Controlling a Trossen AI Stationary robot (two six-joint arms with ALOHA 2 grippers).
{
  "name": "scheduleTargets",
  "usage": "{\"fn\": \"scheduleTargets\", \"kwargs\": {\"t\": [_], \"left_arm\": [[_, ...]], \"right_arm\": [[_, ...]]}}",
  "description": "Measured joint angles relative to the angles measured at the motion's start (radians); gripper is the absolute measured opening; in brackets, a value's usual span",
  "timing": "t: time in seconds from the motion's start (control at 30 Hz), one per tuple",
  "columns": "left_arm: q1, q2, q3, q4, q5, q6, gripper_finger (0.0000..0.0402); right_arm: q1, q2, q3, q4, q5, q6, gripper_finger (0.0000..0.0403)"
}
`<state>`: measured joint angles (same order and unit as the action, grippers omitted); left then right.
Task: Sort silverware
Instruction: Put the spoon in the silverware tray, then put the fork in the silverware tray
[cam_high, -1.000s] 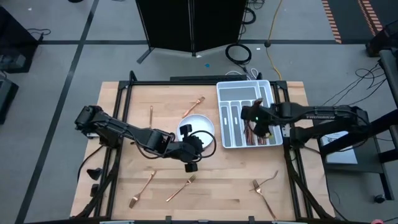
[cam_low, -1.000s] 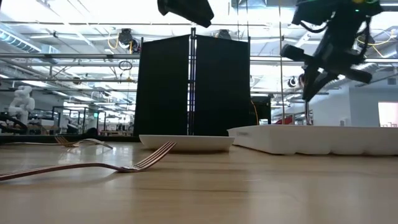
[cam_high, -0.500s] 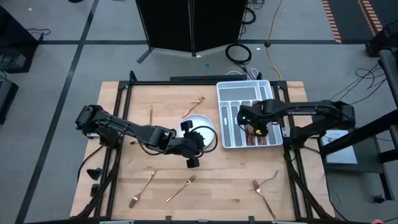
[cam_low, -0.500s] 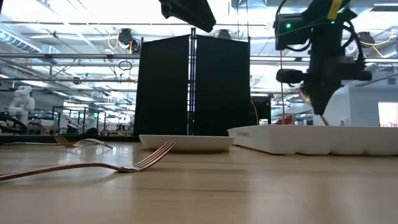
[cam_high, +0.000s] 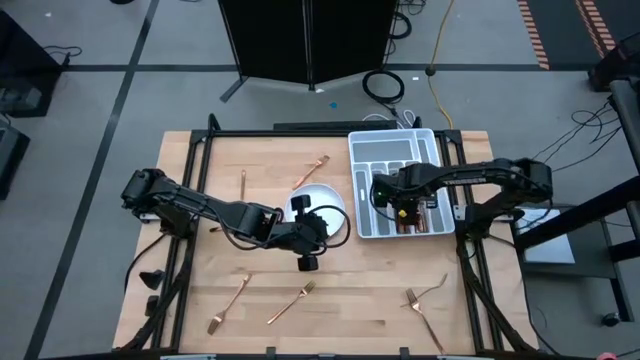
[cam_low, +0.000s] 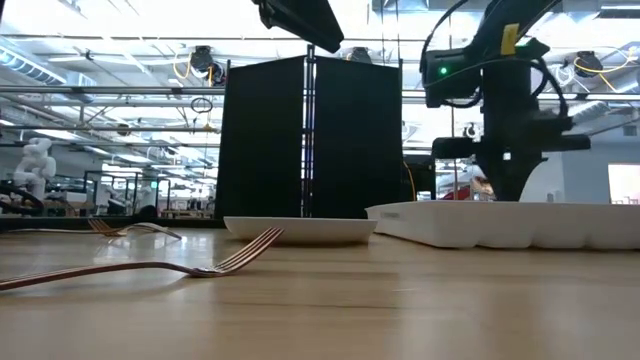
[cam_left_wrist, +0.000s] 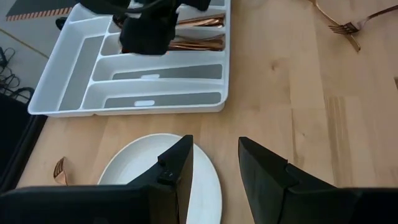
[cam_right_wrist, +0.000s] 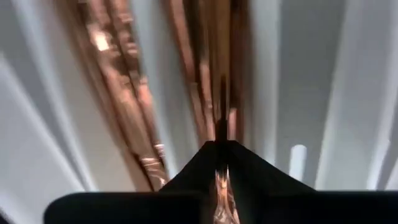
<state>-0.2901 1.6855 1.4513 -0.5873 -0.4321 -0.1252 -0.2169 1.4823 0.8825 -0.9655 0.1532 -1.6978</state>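
Observation:
The white divided tray (cam_high: 392, 183) stands at the table's far right with several copper pieces (cam_high: 418, 222) lying in its near-right compartments. My right gripper (cam_high: 404, 203) points straight down into one of those compartments and is shut on a slim copper piece of silverware (cam_right_wrist: 221, 182). In the low view its fingers (cam_low: 505, 190) dip behind the tray's wall. My left gripper (cam_left_wrist: 214, 148) hangs open over the near edge of the round white plate (cam_high: 318, 198) and holds nothing. Loose forks and spoons (cam_high: 292, 302) lie flat on the wood. My right gripper pinches a thin copper piece (cam_right_wrist: 221, 177) between its two fingers, coming from above and pointing down. Only a sliver of it shows between the fingers; which part it is and whether its lower end rests in the tray, I cannot tell.
Loose pieces lie at the far left (cam_high: 318, 162) (cam_high: 243, 183), the near left (cam_high: 232, 298) and the near right (cam_high: 428, 292). In the low view a fork (cam_low: 150, 268) lies close by. A black panel (cam_low: 310, 135) stands beyond the far edge.
My right gripper has sunk into the tray and shifted a little toward the table's left, tipping from a slant until it points straight down, with the copper piece still between its fingers.

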Motion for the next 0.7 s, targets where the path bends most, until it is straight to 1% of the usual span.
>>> {"fn": "scheduleTargets", "kwargs": {"t": [0.07,0.23,0.43,0.5,0.57,0.63,0.67,0.7], "left_arm": [[0.0,0.0,0.0,0.001,0.005,0.003,0.0123],[0.0,0.0,0.0,0.001,0.008,0.011,0.0123],[0.002,0.0,0.0,0.0,0.007,0.011,0.0123],[0.006,-0.01,0.0,-0.022,0.036,0.011,0.0123],[0.014,-0.018,0.0,-0.033,0.104,-0.003,0.0123],[0.02,-0.025,0.0,-0.057,0.176,-0.028,0.0123],[0.022,-0.027,0.0,-0.09,0.211,-0.042,0.0123],[0.022,-0.03,0.0,-0.118,0.24,-0.052,0.0123]], "right_arm": [[0.0,0.013,0.0,0.029,0.005,0.03,0.0045],[0.0,0.021,0.0,0.047,0.071,0.04,0.0083],[0.025,-0.021,0.0,0.048,0.17,0.028,0.0117],[0.041,-0.045,0.006,0.045,0.206,0.044,0.0122],[0.055,-0.073,0.023,0.041,0.211,0.097,0.0122],[0.07,-0.101,0.049,0.037,0.204,0.199,0.012],[0.08,-0.114,0.063,0.037,0.204,0.285,0.0119],[0.092,-0.127,0.076,0.038,0.196,0.418,0.0117]]}}
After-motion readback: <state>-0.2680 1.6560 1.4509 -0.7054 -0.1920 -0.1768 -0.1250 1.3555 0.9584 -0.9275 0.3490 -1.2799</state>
